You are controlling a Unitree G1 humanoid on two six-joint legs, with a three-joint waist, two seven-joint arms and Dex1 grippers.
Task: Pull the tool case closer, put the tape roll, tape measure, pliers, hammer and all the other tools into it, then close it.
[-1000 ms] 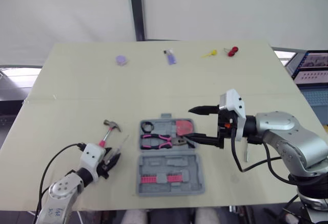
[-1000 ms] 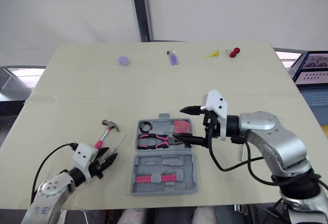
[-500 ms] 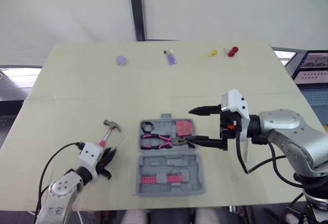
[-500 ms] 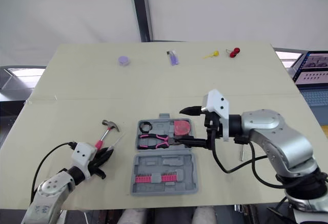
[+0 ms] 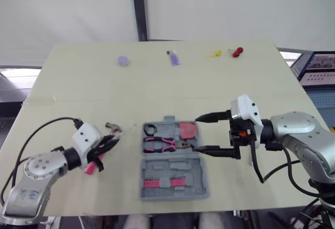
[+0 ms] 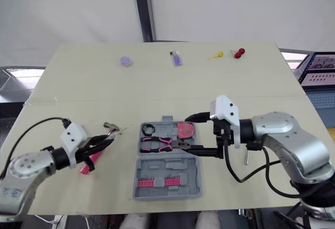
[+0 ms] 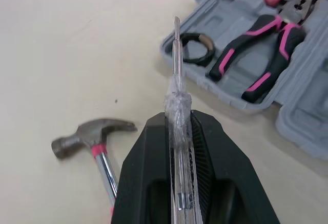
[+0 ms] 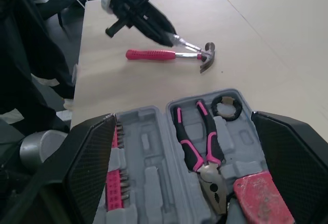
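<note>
The grey tool case (image 5: 175,187) lies open at the table's near edge. It holds the black tape roll (image 5: 151,130), the pink-handled pliers (image 5: 159,144), the red tape measure (image 5: 188,130) and a row of pink bits (image 8: 114,178). My left gripper (image 5: 107,144) is shut on a clear-handled screwdriver (image 7: 176,80), held off the table with its tip toward the case. Just beneath it lies the pink-handled hammer (image 8: 164,55), left of the case. My right gripper (image 5: 198,133) hangs open over the case's right side, its fingers (image 8: 89,162) holding nothing.
A thin metal tool (image 6: 245,157) lies beside my right forearm. Along the far edge sit a purple disc (image 5: 123,61), a small purple item (image 5: 174,58), a yellow item (image 5: 213,55) and a red one (image 5: 238,51). A monitor (image 5: 319,66) stands past the right edge.
My left gripper has shut on the screwdriver and lifted it off the table, the arm swinging out to the left. The right gripper drifted slightly right and stayed open.
</note>
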